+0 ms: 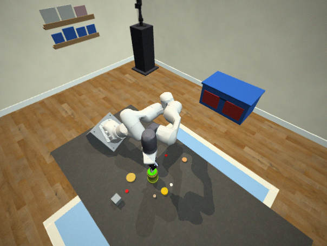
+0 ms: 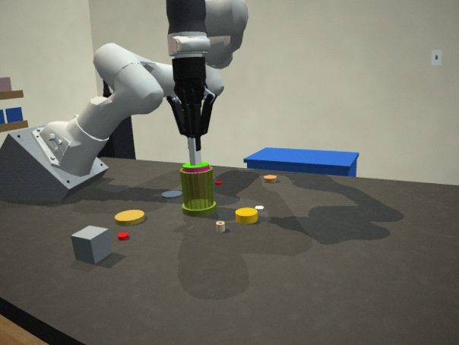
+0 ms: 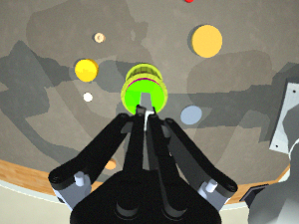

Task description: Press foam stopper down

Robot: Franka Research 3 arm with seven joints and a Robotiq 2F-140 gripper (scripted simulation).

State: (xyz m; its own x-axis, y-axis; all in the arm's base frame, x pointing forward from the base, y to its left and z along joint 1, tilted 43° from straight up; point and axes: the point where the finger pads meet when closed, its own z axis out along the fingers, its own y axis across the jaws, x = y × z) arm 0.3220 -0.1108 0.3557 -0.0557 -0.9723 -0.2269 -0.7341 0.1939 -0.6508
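An olive-yellow ribbed jar (image 2: 197, 191) stands upright on the dark table; it also shows in the top view (image 1: 152, 176) and in the wrist view (image 3: 146, 82). A foam stopper with a bright green top (image 2: 195, 166) over a magenta band sits in its mouth, the top a little above the rim. My gripper (image 2: 194, 159) is shut and empty, pointing straight down, with its fingertips touching the green top. In the wrist view the shut fingertips (image 3: 145, 111) reach the middle of the green disc (image 3: 138, 99).
Around the jar lie a flat yellow disc (image 2: 129, 216), a thicker yellow disc (image 2: 246, 215), a small tan ring (image 2: 220, 226), red buttons (image 2: 122, 235), a white button (image 2: 259, 207), an orange disc (image 2: 270, 178), a grey-blue disc (image 2: 172, 194) and a grey cube (image 2: 91, 244). The arm's base (image 2: 42, 167) stands left.
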